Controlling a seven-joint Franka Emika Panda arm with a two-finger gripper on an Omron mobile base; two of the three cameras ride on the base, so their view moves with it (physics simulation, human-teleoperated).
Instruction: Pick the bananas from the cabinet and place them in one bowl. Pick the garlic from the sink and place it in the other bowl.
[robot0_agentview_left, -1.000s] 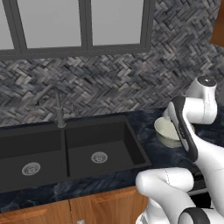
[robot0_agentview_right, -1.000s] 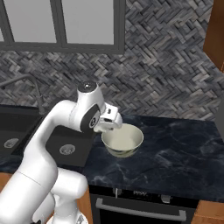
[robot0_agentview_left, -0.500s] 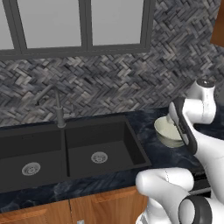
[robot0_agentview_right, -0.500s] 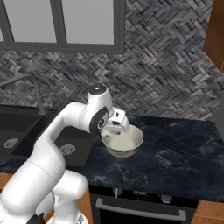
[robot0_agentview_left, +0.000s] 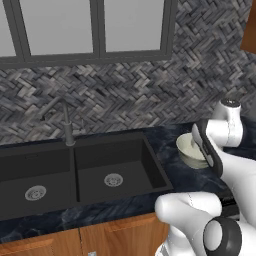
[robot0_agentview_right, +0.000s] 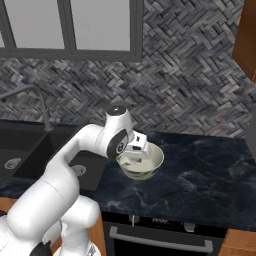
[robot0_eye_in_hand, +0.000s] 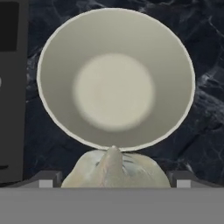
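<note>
The claw (robot0_eye_in_hand: 113, 183) grips the lumpy whitish garlic bulb (robot0_eye_in_hand: 114, 169), jaws spread wide around it, just above the near rim of the deep cream-white bowl (robot0_eye_in_hand: 57, 48) on the dark marbled counter (robot0_agentview_right: 210, 175). The bowl looks empty; dropping the garlic remains, and apparently the bananas too.

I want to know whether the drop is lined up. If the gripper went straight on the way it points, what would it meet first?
Probably the inside of the cream-white bowl, which lies ahead of the gripper in the hand view. The garlic sits between the fingers and would touch first; depth is unclear.
</note>
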